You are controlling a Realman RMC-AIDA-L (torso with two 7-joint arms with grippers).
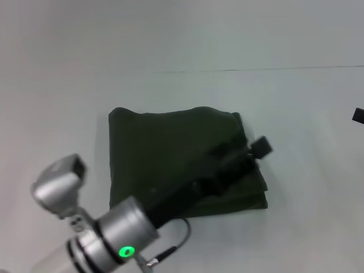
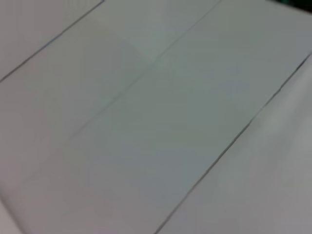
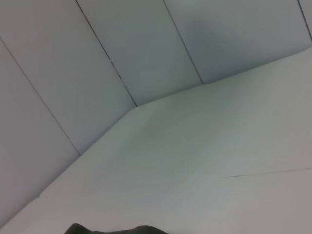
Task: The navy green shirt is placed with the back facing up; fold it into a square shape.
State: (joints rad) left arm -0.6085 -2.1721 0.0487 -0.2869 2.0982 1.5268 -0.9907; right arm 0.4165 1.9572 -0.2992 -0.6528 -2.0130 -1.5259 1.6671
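Here we see the navy green shirt (image 1: 170,153) lying folded into a compact, roughly square bundle near the middle of the white table (image 1: 296,102), its layered edges stacked along the side toward three o'clock. Our left arm reaches in from seven o'clock and stretches diagonally across the cloth, so that the left hand (image 1: 250,152) sits over the bundle's edge at about three o'clock. It is not gripping any fabric, but whether its fingers are spread or closed we cannot tell, since the dark hand blends into the dark cloth. The right hand (image 1: 358,116) shows only as a small black tip at the frame's edge near three o'clock, well apart from the shirt; its state we cannot tell. In the right wrist view a sliver of the shirt (image 3: 117,229) appears at the border.
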